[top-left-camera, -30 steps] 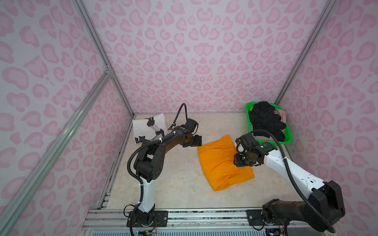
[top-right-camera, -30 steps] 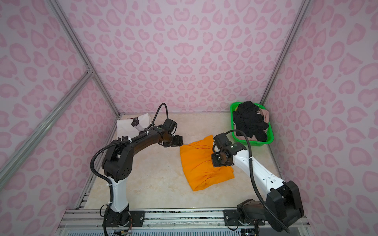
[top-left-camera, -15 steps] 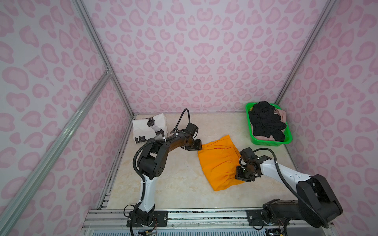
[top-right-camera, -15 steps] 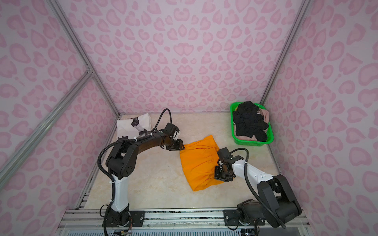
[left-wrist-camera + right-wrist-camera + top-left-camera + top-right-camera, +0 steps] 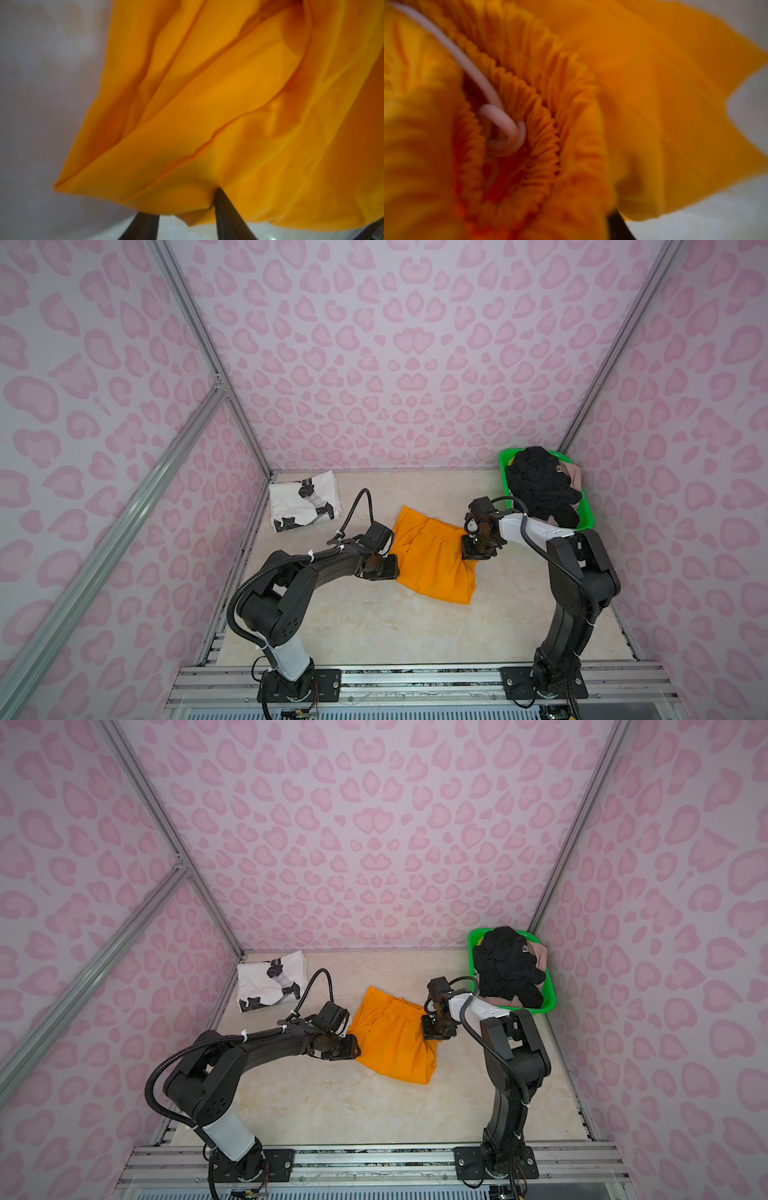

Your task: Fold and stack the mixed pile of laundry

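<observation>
The bright orange shorts [image 5: 432, 564] [image 5: 390, 1044] lie rumpled mid-table. My left gripper [image 5: 392, 568] [image 5: 354, 1048] is at their left edge. In the left wrist view its dark fingers [image 5: 226, 216] stand apart at the orange fabric [image 5: 207, 104]. My right gripper [image 5: 473, 551] [image 5: 432, 1032] is partly open at the right side. In the right wrist view the gathered waistband [image 5: 542, 116] and white drawstring [image 5: 500, 116] fill the picture, and only one finger [image 5: 617, 226] shows. A folded white T-shirt [image 5: 303, 499] [image 5: 272, 979] lies at the back left.
A green basket [image 5: 504, 472] [image 5: 471, 955] stands in the back right corner holding a black knit piece [image 5: 540, 485] [image 5: 505, 965] and a beige-pink piece [image 5: 572, 475] [image 5: 540, 952]. Pink patterned walls close in three sides. Bare table lies in front of the shorts.
My left gripper slid nearer along the shorts' left edge and closed partway. My right gripper moved from the near right edge toward the back, dragging the waistband and bunching the shorts.
</observation>
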